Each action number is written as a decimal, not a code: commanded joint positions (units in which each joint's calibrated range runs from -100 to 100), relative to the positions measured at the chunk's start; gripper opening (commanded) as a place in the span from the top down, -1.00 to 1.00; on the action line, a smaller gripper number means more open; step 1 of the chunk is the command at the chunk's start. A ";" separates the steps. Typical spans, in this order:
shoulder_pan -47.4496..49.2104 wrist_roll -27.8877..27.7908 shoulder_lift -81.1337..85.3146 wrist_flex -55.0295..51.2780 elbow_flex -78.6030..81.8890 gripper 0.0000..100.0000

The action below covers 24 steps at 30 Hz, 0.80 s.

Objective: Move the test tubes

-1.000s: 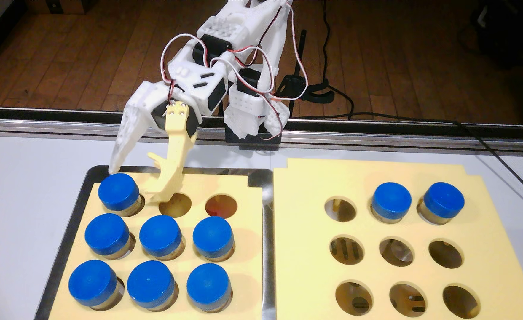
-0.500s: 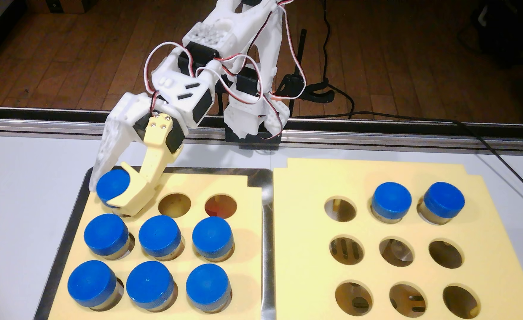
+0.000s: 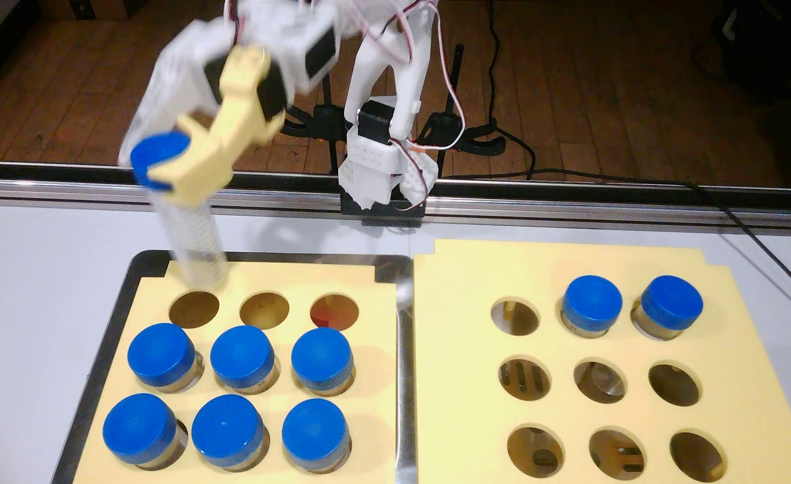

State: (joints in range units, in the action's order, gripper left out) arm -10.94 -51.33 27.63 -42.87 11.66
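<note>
One clear blue-capped test tube (image 3: 195, 242) clamped by tool (image 3: 151, 160), blurred, above rack (image 3: 254, 279).

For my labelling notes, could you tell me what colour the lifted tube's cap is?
Blue, clearest in the fixed view: cap.

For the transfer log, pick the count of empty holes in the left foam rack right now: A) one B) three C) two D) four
B: the whole back row of the left foam rack stands open, three holes, while six capped tubes fill the other two rows and the gripper holds the lifted tube above the rack.
</note>
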 commanded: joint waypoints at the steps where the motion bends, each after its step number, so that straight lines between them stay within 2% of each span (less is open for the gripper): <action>1: 0.67 0.28 5.85 1.72 -9.44 0.72; 6: 6.75 0.60 7.59 9.25 -12.80 0.71; 13: 26.46 6.14 9.32 9.34 -0.90 0.72; 17: 32.39 6.77 11.84 9.54 6.99 0.72; 24: 36.09 6.77 11.76 9.73 11.53 0.71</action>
State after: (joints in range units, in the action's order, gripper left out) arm 23.85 -44.79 38.31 -34.78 22.72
